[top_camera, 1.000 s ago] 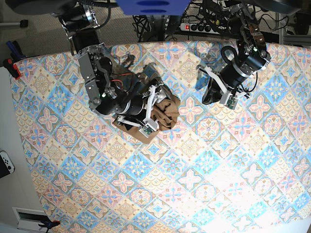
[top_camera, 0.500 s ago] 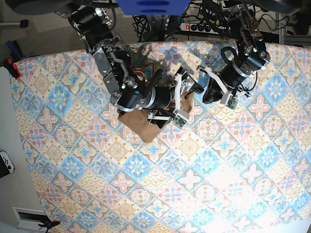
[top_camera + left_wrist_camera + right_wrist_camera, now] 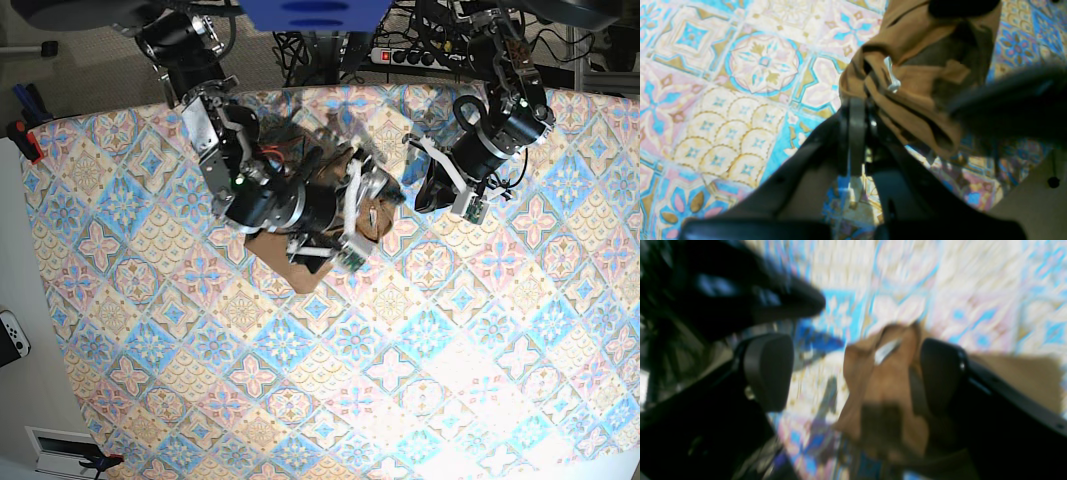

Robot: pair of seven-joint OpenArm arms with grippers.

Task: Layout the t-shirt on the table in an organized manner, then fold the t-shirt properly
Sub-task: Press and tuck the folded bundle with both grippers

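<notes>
Cloth, tan-brown and soft, the short-sleeved t-shirt lies bunched near the back of the desk with its blue, pink and cream diamond-tile cover; the right claw stands released, its black pads either side of a raised fold; the left claw is clenched tight, just beside the fabric, grasping nothing I can make out.

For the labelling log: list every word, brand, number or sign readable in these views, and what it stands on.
None can be read.
The small white tag on the t-shirt: too blurred to tell if it bears print.
The table cloth: floral tile pattern only, no lettering.
</notes>
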